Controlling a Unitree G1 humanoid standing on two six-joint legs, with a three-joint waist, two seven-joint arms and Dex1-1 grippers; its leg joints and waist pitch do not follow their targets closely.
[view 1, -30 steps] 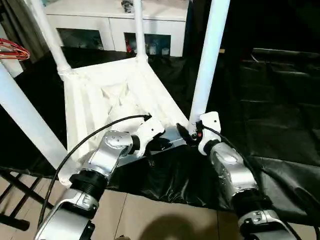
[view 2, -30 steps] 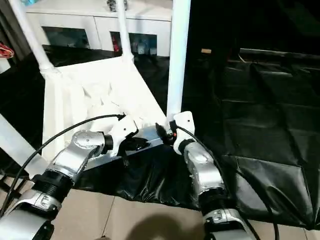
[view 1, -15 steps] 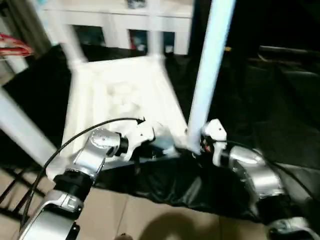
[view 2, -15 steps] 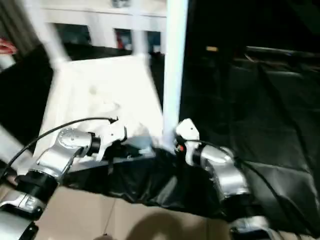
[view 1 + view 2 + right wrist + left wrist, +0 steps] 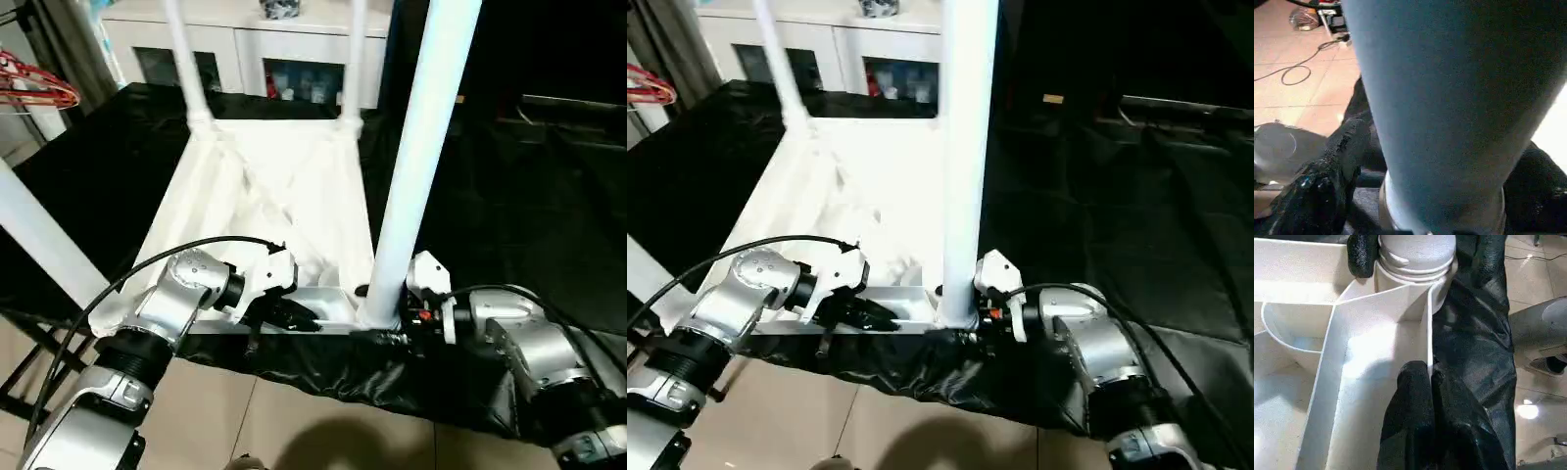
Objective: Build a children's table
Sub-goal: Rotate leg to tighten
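The white children's table lies upside down on a black sheet, its ribbed top (image 5: 265, 206) facing up and its legs standing in the corner sockets. The near right leg (image 5: 421, 147) rises tall in front of me. My left gripper (image 5: 1430, 373) is shut on the thin near rim (image 5: 328, 311) of the top, close to that leg's socket. My right gripper (image 5: 380, 331) sits at the base of the near right leg, one black finger (image 5: 1337, 156) on each side of it, pressed against the leg. The near left leg (image 5: 39, 245) slants up at the left.
A white cabinet with glass doors (image 5: 265, 54) stands behind the table. A red wire hanger (image 5: 39, 90) hangs at the far left. The black sheet (image 5: 549, 196) stretches out to the right. Tiled floor (image 5: 294, 421) lies in front, with a dark frame (image 5: 20, 338) at lower left.
The table has turned, so it looks squarer to me. Both grippers keep their hold at the near edge; my right forearm now reaches in lower and more from the side.
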